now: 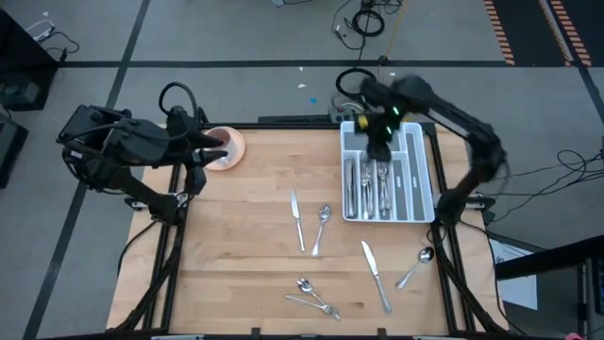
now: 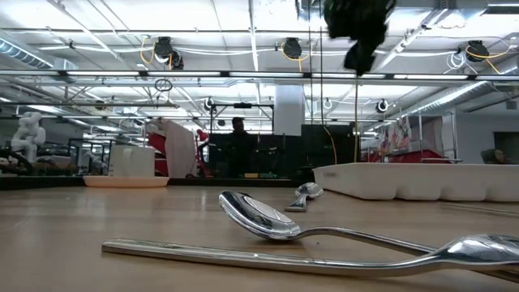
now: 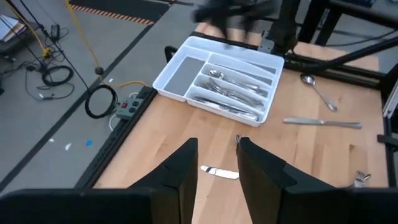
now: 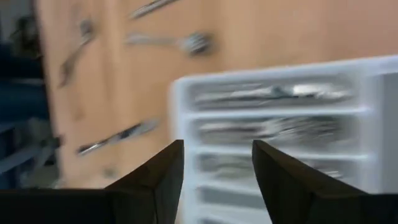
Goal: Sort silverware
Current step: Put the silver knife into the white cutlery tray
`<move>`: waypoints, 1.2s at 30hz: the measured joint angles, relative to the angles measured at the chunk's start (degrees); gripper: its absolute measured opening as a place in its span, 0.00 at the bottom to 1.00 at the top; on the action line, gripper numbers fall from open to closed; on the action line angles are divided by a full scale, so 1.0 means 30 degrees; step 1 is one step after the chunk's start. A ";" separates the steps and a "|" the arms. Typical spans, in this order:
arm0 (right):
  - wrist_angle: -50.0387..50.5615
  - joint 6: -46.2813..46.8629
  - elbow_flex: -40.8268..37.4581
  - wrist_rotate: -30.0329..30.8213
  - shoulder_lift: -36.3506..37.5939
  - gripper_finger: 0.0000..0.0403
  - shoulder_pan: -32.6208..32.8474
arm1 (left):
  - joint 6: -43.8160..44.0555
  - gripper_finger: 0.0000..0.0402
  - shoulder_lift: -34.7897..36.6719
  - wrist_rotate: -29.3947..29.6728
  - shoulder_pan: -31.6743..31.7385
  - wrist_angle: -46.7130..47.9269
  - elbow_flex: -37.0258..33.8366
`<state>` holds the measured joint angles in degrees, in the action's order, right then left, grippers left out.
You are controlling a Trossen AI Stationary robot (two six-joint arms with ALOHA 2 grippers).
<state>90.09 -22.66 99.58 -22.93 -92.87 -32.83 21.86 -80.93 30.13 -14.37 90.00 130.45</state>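
Right gripper [image 1: 378, 142] over the far end of the white tray [image 1: 423, 179] — fingers parted, nothing between them, seen in its own wrist view. Tray compartments already hold sorted pieces.

Loose silverware on the bare table, all on the near side of the tray from this gripper:
- knife [image 1: 375, 275] and spoon [image 1: 415, 267], nearest the tray's near end. Knife's long axis runs roughly far-to-near, slightly slanted; spoon lies diagonal, bowl toward the tray.
- knife [image 1: 297, 220] and spoon [image 1: 322, 227] at table centre, both roughly parallel to the tray's slots.
- small cluster of fork and spoon [image 1: 312, 296] at the near edge.

Left gripper [image 3: 214, 163] waits at the far left corner by the pink cup [image 1: 225, 146], fingers partly apart and empty.

Judgement: right arm is the nearer to the knife-and-spoon pair below the tray — next reach likely goes toward the near edge, jaws set across the handle.
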 joint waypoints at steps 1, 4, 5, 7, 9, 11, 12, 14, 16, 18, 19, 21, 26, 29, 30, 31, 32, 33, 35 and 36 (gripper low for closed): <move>-0.0041 0.0912 -0.0860 0.0014 0.0851 0.45 0.0965 | -0.0147 0.29 0.0000 -0.0007 0.0000 0.0000 -0.0066; -0.0809 0.5745 -0.4162 0.1009 0.3322 0.44 0.4290 | -0.0542 0.29 0.0015 -0.0014 0.0000 0.0001 -0.0336; -0.1281 0.7825 -0.5428 0.1491 0.4131 0.44 0.5490 | -0.0556 0.29 0.0015 -0.0014 0.0000 -0.0002 -0.0450; -0.2491 1.2392 -0.8111 0.2090 0.5792 0.44 0.7712 | -0.0548 0.29 0.0000 -0.0029 0.0000 -0.0002 -0.0599; -0.3907 1.7576 -1.0790 0.2083 0.7196 0.44 1.0010 | -0.0463 0.29 0.0008 -0.0045 0.0000 -0.0004 -0.0801; -0.5833 2.2435 -1.3216 0.2092 0.8265 0.44 1.2262 | -0.0463 0.29 0.0022 -0.0065 0.0000 0.0007 -0.1013; -0.7083 2.4773 -1.4314 0.2121 0.8692 0.44 1.3389 | -0.0463 0.29 0.0015 -0.0089 0.0000 0.0007 -0.1127; -1.0465 2.9109 -1.6221 0.2664 0.9322 0.44 1.5535 | -0.0463 0.29 0.0007 -0.0116 0.0000 0.0000 -0.1294; -1.4373 3.2472 -1.7809 0.4230 0.9342 0.44 1.7386 | -0.0461 0.29 0.0007 -0.0124 0.0000 0.0022 -0.1444; -1.7015 3.5007 -1.8908 0.5930 0.8893 0.44 1.8896 | -0.0455 0.29 0.0007 -0.0125 0.0000 0.0015 -0.1456; -1.7825 3.6188 -1.9188 0.6391 0.8543 0.44 1.9461 | -0.0448 0.29 0.0007 -0.0177 0.0000 0.0007 -0.1456; -1.8737 3.7830 -1.9333 0.6680 0.7554 0.44 2.0567 | -0.0433 0.29 0.0013 -0.0575 0.0000 0.0015 -0.1456; -1.9990 4.0774 -1.9355 0.6614 0.5187 0.44 2.2991 | -0.0412 0.29 0.0015 -0.1090 -0.0007 0.0007 -0.1456; -2.1973 4.2336 -1.9349 0.6699 0.4111 0.44 2.3867 | -0.0419 0.29 0.0015 -0.1114 -0.0007 0.0007 -0.1456; -2.2420 4.2783 -1.9257 0.6720 0.3724 0.44 2.4077 | -0.0412 0.29 0.0015 -0.1114 -0.0007 0.0007 -0.1456; -2.2766 4.3088 -1.9129 0.6724 0.3279 0.44 2.4272 | -0.0405 0.29 0.0015 -0.1114 -0.0004 0.0007 -0.1456; -2.2950 4.3279 -1.8941 0.6723 0.2819 0.44 2.4455 | -0.0404 0.29 0.0015 -0.1114 -0.0004 0.0007 -0.1456; -2.3004 4.3390 -1.8700 0.6716 0.2332 0.44 2.4622 | -0.0404 0.29 0.0015 -0.1114 0.0000 0.0007 -0.1456; -2.2964 4.3424 -1.8214 0.6714 0.1403 0.44 2.4847 | -0.0397 0.29 0.0015 -0.1114 -0.0005 0.0007 -0.1456; -2.2983 4.3453 -1.7975 0.6708 0.0959 0.44 2.4912 | -0.0404 0.29 0.0015 -0.1114 -0.0005 0.0007 -0.1456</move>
<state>21.15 107.70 45.66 -2.81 -89.99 41.91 20.64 -80.88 26.79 -14.39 90.02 126.08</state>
